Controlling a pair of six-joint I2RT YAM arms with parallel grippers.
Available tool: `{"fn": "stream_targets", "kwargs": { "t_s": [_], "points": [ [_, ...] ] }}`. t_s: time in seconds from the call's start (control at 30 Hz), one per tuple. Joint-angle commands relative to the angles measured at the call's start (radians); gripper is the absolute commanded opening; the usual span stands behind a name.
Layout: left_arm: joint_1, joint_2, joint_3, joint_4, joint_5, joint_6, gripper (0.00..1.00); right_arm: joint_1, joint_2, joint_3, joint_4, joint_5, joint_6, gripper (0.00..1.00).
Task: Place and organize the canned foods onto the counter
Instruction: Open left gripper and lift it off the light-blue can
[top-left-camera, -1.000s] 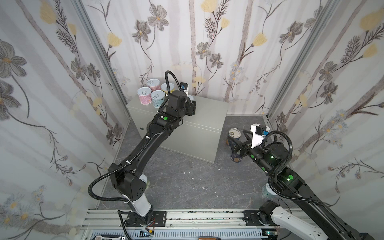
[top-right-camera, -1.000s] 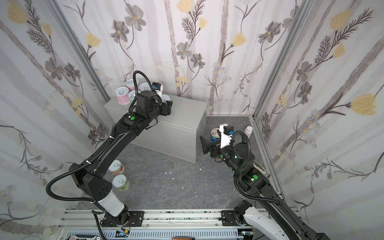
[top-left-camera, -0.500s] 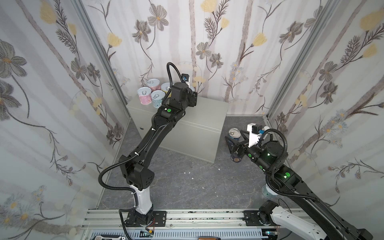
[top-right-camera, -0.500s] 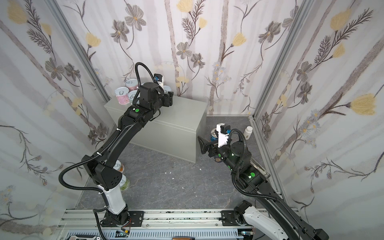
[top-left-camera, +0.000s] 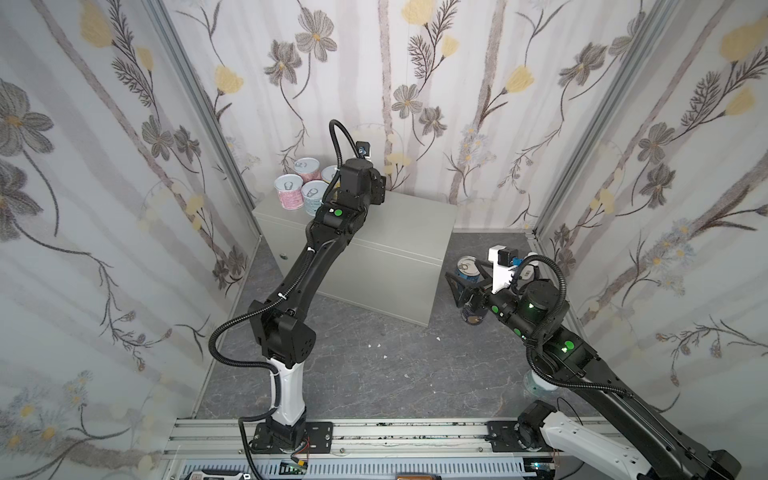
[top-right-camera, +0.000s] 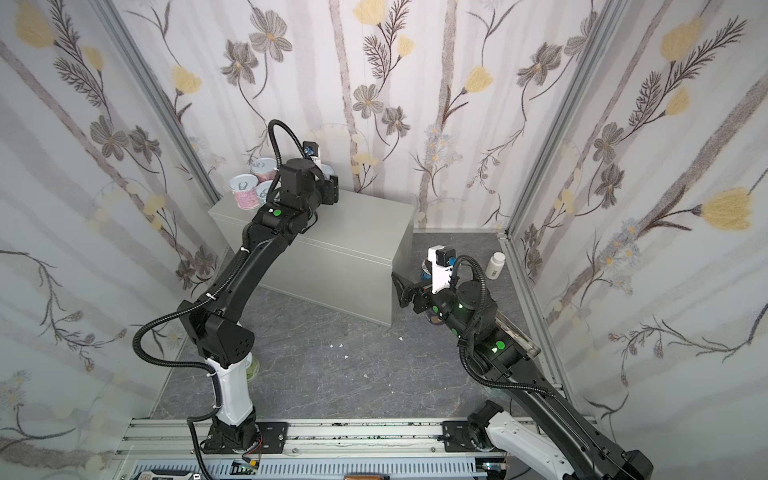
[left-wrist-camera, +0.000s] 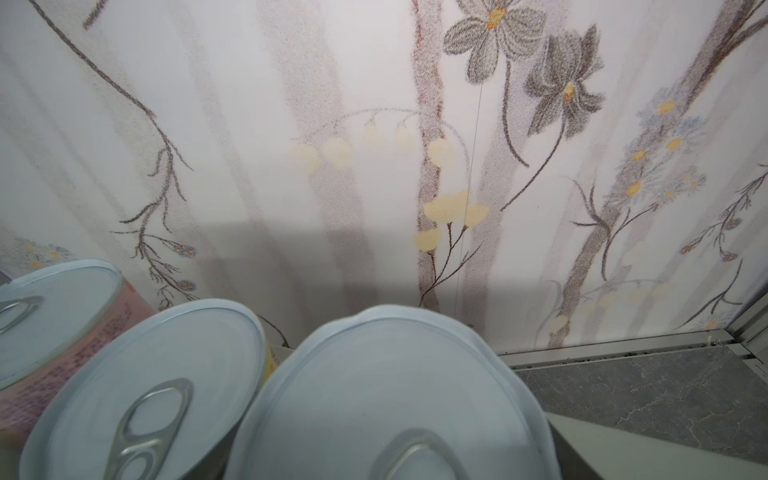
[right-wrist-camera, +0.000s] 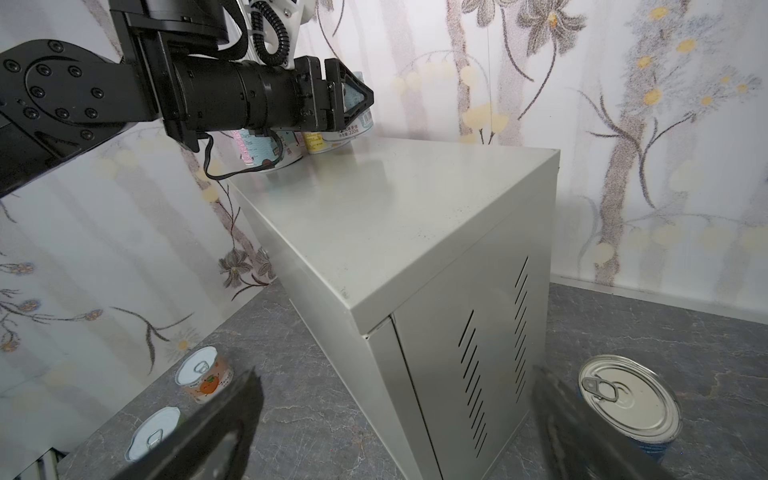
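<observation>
Clamping a pale-labelled can (right-wrist-camera: 355, 126) in the left gripper (right-wrist-camera: 353, 97), jaws pressed to its sides, at about eleven o'clock on the top of the counter (top-left-camera: 399, 224), close to the flowered back wall (top-left-camera: 415, 104). Standing upright on the grey top and showing its pull-tab lid large in the left wrist view, just beside a yellow-labelled can (left-wrist-camera: 166, 386) and, past that, a pink can (left-wrist-camera: 54, 316). Sitting at the edge of a tight cluster of short cans (top-left-camera: 313, 195) packed into the ten o'clock corner of the counter in both top views, lids up. Hanging off the counter's three o'clock end with the right gripper (top-left-camera: 459, 289), jaws spread wide and gripping nothing, above the dark marbled floor (top-left-camera: 374, 374), facing the slotted side panel. Flanked at about one o'clock by a taller blue can (top-left-camera: 467, 266), upright on the floor and apart from the fingers. Farther out, at three o'clock from that can and near the side wall, a white bottle (top-right-camera: 494, 266). Over at about seven o'clock from the counter, seen past a finger in the right wrist view, two more on the floor: an orange-pictured can (right-wrist-camera: 203, 376) and a green can (right-wrist-camera: 151, 432), upright, near each other, not touching.
</observation>
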Motion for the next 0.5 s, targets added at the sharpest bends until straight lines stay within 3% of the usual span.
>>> {"fn": "stream_targets", "kwargs": {
  "t_s": [0.0, 0.47],
  "points": [
    [0.008, 0.008, 0.015, 0.062, -0.011, 0.008, 0.65, 0.001, 0.012, -0.004, 0.048, -0.018, -0.004, 1.00],
    [0.008, 0.031, 0.021, 0.061, -0.028, 0.008, 0.71, -0.001, 0.007, -0.015, 0.050, -0.021, -0.003, 1.00]
  ]
}}
